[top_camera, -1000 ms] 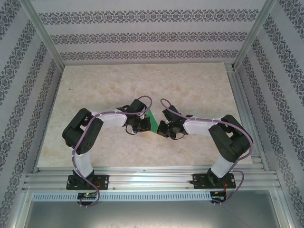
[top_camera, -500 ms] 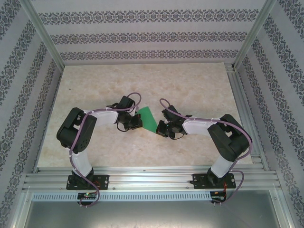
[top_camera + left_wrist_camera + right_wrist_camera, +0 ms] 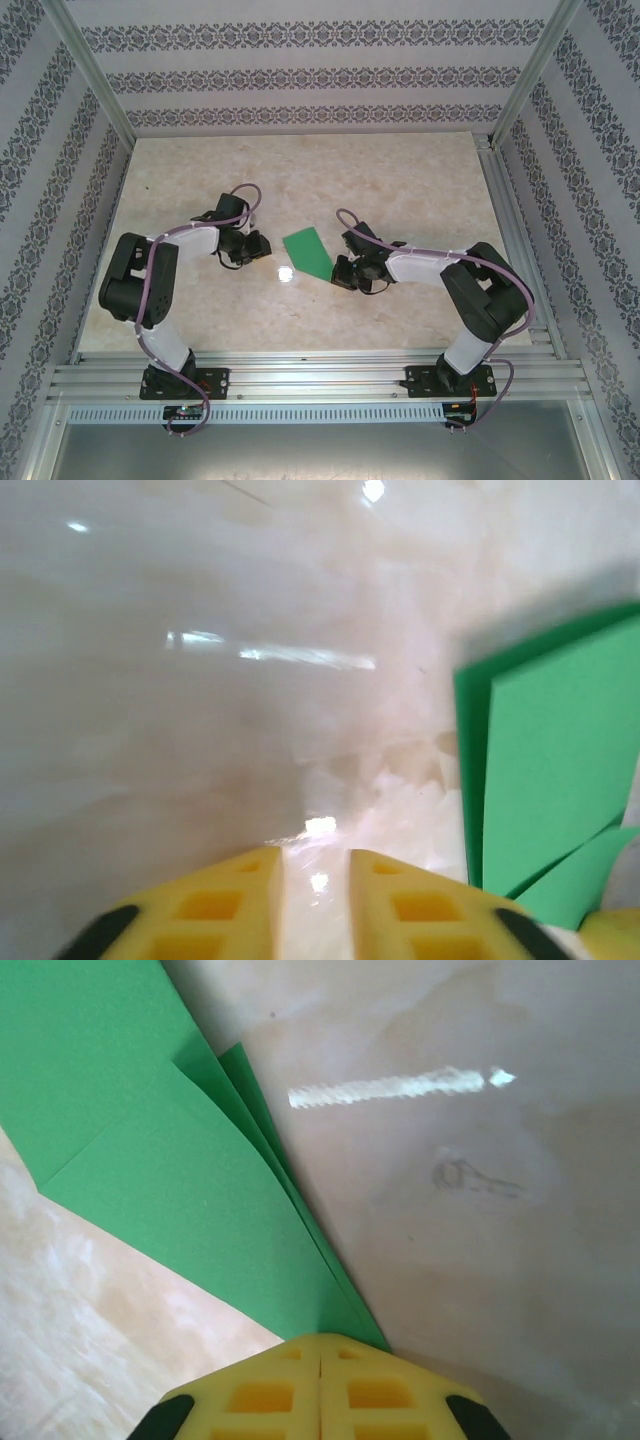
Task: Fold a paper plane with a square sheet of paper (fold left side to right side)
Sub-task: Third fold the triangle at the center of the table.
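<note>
Right wrist: closed right gripper (image 3: 320, 1340) presses on the green paper (image 3: 180, 1180), tip hidden; left gripper (image 3: 315, 858) slightly parted, empty.

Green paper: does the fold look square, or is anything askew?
Yes. The folded green paper has layers that don't line up: near the corner under the shut right claw their edges fan apart, lower flaps peeking out. From above it lies skewed to the table edges.

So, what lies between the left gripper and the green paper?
Nothing but bare table separates the left gripper from the green paper, as the top view shows.
</note>
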